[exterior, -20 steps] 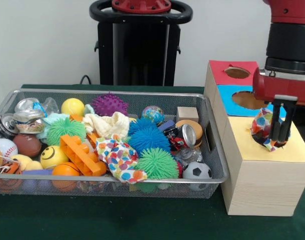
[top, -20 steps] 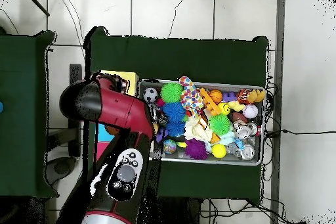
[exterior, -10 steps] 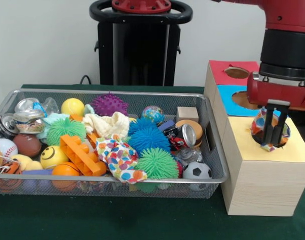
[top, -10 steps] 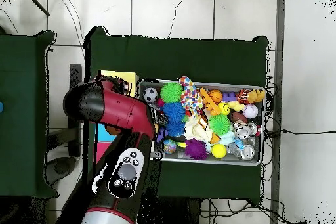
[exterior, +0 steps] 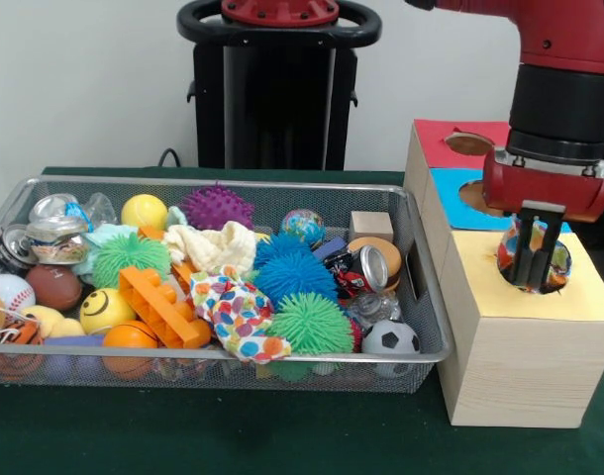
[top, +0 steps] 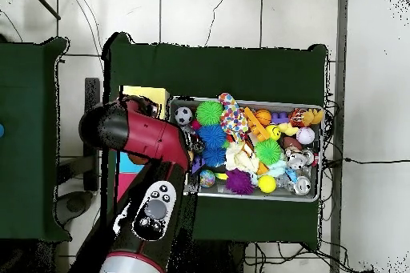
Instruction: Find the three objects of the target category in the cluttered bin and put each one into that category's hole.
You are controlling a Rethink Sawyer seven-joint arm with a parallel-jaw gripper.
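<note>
My gripper (exterior: 534,281) hangs over the yellow panel (exterior: 495,297) of the wooden box, shut against a spotted multicoloured cloth (exterior: 509,253). The cloth bulges on both sides of the black fingers (exterior: 536,242) and sits low in the yellow panel's round hole. A second spotted cloth (exterior: 239,313) and a cream cloth (exterior: 215,245) lie in the wire bin (exterior: 282,354). In the overhead view the red arm (top: 140,134) covers the gripper and most of the box; the yellow panel's end (top: 149,94) and parts of the blue and red panels show.
The box also has a blue panel with a hole (exterior: 478,194) and a red panel with a hole (exterior: 469,143) behind the yellow one. The bin (top: 240,197) holds spiky balls, sports balls, cans, an orange brick (exterior: 158,305) and a wooden block (exterior: 370,225).
The gripper has shifted slightly left and down across the spotted cloth, sinking it deeper into the yellow hole. The bin's contents have not moved.
</note>
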